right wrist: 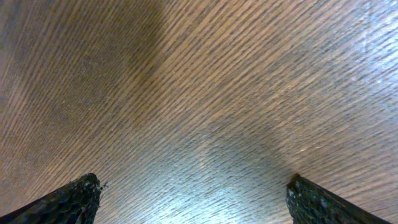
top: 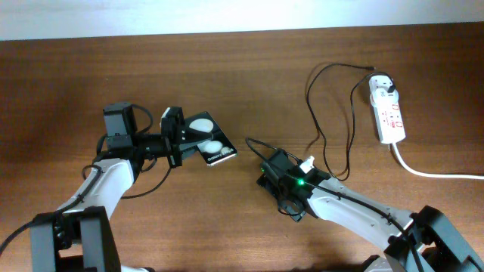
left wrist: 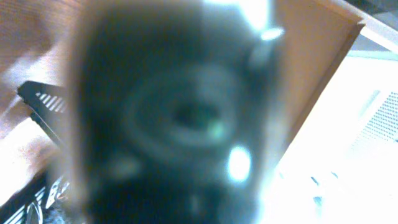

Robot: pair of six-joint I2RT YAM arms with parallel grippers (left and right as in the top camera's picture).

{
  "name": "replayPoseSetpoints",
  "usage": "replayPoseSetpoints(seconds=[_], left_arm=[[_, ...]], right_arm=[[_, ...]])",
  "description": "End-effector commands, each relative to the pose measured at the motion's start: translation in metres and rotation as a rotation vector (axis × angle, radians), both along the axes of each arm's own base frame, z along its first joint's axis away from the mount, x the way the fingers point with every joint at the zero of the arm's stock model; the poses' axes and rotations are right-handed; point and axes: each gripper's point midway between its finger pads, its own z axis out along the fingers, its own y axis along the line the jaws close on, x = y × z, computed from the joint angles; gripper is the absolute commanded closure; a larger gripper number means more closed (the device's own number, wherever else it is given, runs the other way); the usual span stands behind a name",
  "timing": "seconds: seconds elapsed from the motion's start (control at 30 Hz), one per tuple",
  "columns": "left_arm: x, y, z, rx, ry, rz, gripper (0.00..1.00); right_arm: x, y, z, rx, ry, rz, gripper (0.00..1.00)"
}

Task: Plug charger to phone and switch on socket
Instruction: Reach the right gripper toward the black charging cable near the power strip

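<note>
The phone (top: 209, 142) is held clamped in the left fingers (top: 175, 151) toward the counter's (top: 249, 68) left edge, its long axis slanting down to the right, away from the loose tip of the charger (top: 257, 146), which is seen far beyond the right fingers (right wrist: 68, 202), spread apart over bare wood and nearer

One phone (top: 212, 143) is showing toward nine o'clock, one socket (top: 387, 113) is sitting at two o'clock, one charger (top: 327, 113) is looping beside it, and one thick white cord (top: 431, 172) is trailing toward three o'clock. Two arms, left arm (top: 106, 181) and right arm (top: 355, 208), are reaching in from seven and five o'clock over one table (top: 227, 68).
</note>
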Motion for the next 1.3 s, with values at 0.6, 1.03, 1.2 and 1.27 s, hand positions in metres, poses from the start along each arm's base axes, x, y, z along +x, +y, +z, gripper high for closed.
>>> replayPoseSetpoints(seconds=[0.6,1.03,1.2,1.27], left_arm=[[-0.003,0.000,0.016,-0.038,-0.071,-0.048,1.00],[-0.003,0.000,0.016,-0.038,-0.070,-0.047,1.00],[-0.003,0.000,0.016,-0.038,-0.071,-0.048,1.00],[-0.003,0.000,0.016,-0.038,-0.071,-0.048,1.00]], right_arm=[[-0.017,-0.017,-0.021,-0.073,0.059,0.001,0.01],[0.052,-0.024,0.038,-0.059,-0.198,0.191,0.01],[0.067,-0.055,0.141,-0.033,-0.338,0.153,0.01],[0.050,-0.063,0.187,-0.019,-0.377,0.149,0.01]])
